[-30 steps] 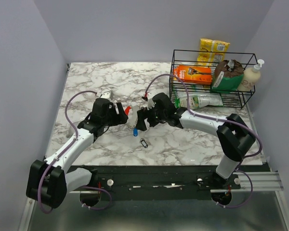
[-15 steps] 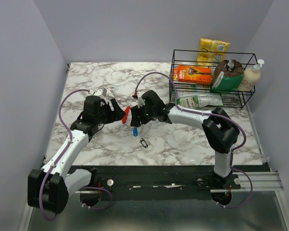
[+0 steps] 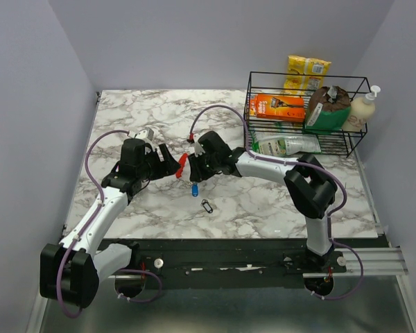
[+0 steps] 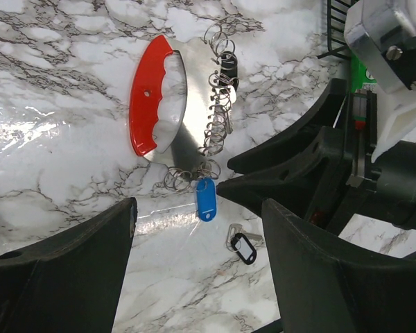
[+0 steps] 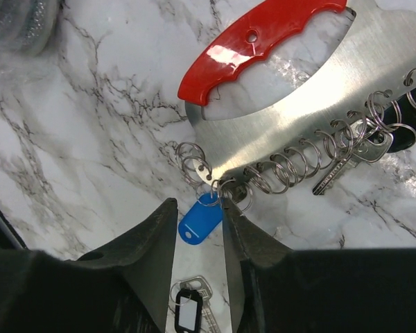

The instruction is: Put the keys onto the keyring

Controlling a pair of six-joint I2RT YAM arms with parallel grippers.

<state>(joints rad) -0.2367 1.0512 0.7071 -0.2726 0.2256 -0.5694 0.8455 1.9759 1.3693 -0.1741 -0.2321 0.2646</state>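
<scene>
The keyring (image 4: 147,97) lies flat on the marble. It is a red grip on a silvery crescent plate (image 5: 298,114) edged with several wire rings, also seen from above (image 3: 181,164). A blue-headed key tag (image 5: 200,218) hangs from a ring at the plate's corner. A black-tagged key (image 4: 243,246) lies loose beside it (image 3: 206,206). Another key (image 5: 347,163) sits on the rings. My right gripper (image 5: 197,208) has its jaws drawn narrow at that corner. One fingertip (image 5: 229,201) touches a ring, and nothing is visibly clamped. My left gripper (image 4: 197,270) hovers wide open on the keyring's other side, holding nothing.
A black wire basket (image 3: 305,73) stands at the back right with an orange packet (image 3: 277,107), a green bag (image 3: 329,111) and a clear packet inside. A soap bottle (image 3: 364,107) stands in its right end and yellow packs (image 3: 307,68) stand behind the basket. Grey walls close in three sides.
My right arm has reached left to the keyring's corner and its jaws have narrowed from wide open. The left arm moved only a little. The keys on the table have not moved.
</scene>
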